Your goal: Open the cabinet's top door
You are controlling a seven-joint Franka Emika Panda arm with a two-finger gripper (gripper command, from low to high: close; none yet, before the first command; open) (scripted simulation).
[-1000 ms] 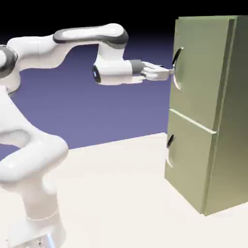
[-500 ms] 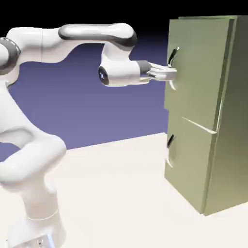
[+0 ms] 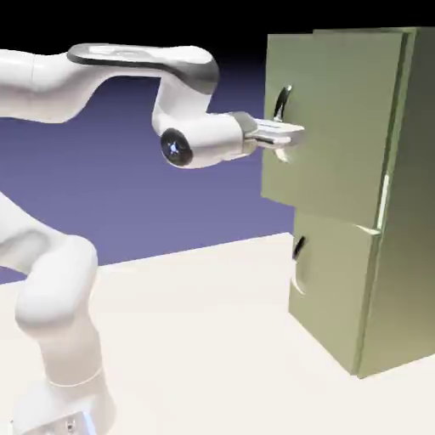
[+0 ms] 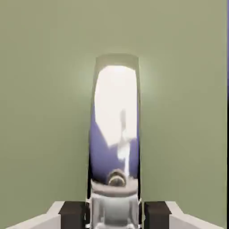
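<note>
- The gripper (image 3: 290, 134) is clenched on the handle (image 4: 115, 125) of the top door; in the hand view one dark fingertip pad (image 4: 156, 214) lies at each side of it, at the bottom edge of the picture.
- The handle runs lengthwise up the middle of the hand view; its glossy face mirrors white and blue-violet patches; in the exterior view it bows outward, dark above the fingers and pale below them.
- The top door (image 3: 340, 127) lies directly in front of the end effector, behind the handle; its flat olive-green face fills most of the hand view, with a dark and blue-violet strip along the right edge.
- The top door stands partly open; in the exterior view its handle side juts out to the left past the lower door (image 3: 331, 285), and a bright sliver shows by its lower right corner.
- The lower door is closed, beneath the top door; its own handle (image 3: 297, 263) is well below the gripper, untouched by it.
- The cabinet (image 3: 412, 221) stands upright at the exterior view's right.
</note>
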